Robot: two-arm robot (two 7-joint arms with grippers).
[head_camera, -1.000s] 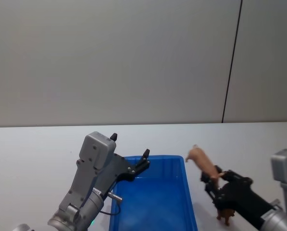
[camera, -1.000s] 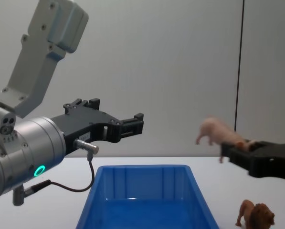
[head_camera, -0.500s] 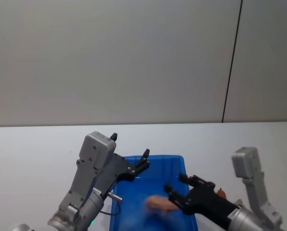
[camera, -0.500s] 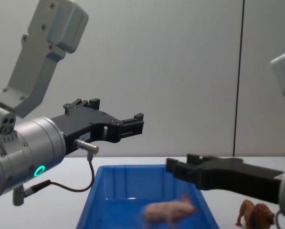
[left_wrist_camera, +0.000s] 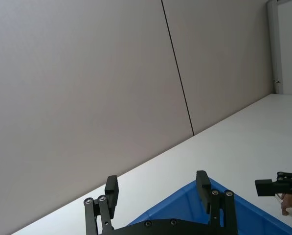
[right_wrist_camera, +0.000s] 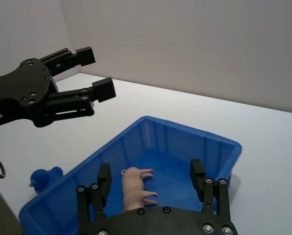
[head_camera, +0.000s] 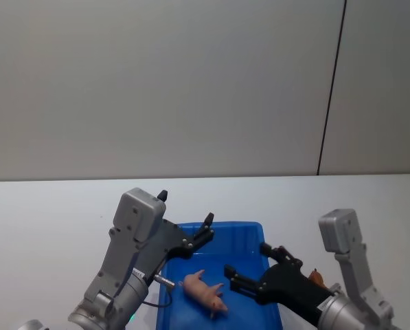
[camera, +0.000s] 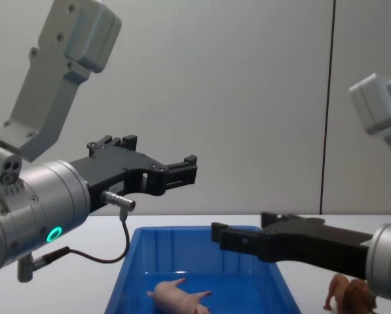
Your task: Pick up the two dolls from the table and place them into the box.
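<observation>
Head cam looks down; chest cam low & level; both share box (head_camera: 235, 225) w/ pig (head_camera: 205, 294).

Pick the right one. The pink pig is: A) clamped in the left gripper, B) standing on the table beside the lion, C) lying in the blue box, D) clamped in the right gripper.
C: the pig lies on its side on the floor of the box, and the right gripper hangs open above it, holding nothing.
</observation>
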